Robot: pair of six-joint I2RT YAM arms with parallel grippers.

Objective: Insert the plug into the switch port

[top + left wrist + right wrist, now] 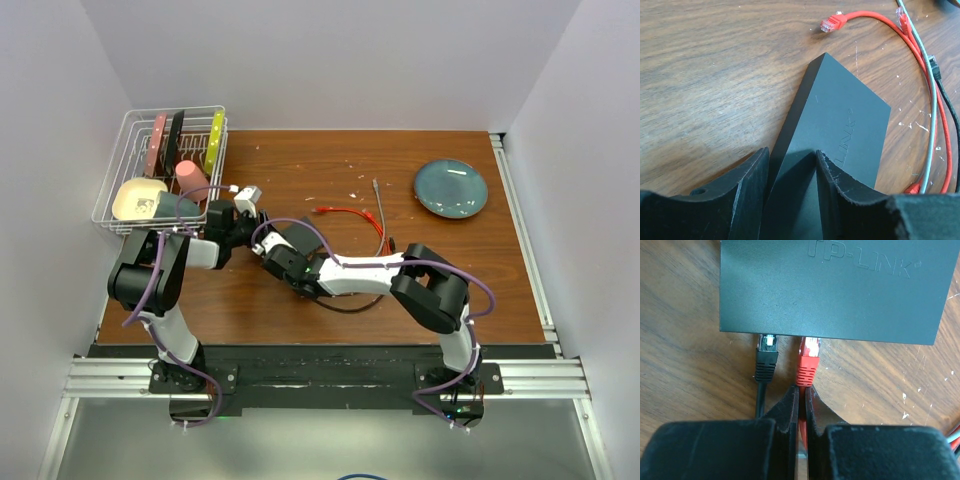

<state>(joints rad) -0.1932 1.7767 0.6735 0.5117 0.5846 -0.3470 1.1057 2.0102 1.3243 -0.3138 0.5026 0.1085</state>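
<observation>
The switch, a flat black box [835, 290], lies on the wooden table. Its ports sit in the near edge in the right wrist view, hidden under the top lip. A black plug [766, 357] goes into that edge. Right beside it the red plug [808, 360] has its clear tip at the edge; how deep it sits I cannot tell. My right gripper [802, 390] is shut on the red cable just behind the plug's boot. My left gripper [792, 152] is closed over one end of the box [840, 115], one finger on its side, the other on top.
A loose red plug [832, 22] with red, grey [932, 125] and black cables curves past the box's far side. A blue-grey plate [451, 188] sits at the back right. A wire dish rack [165, 165] holding dishes stands at the back left.
</observation>
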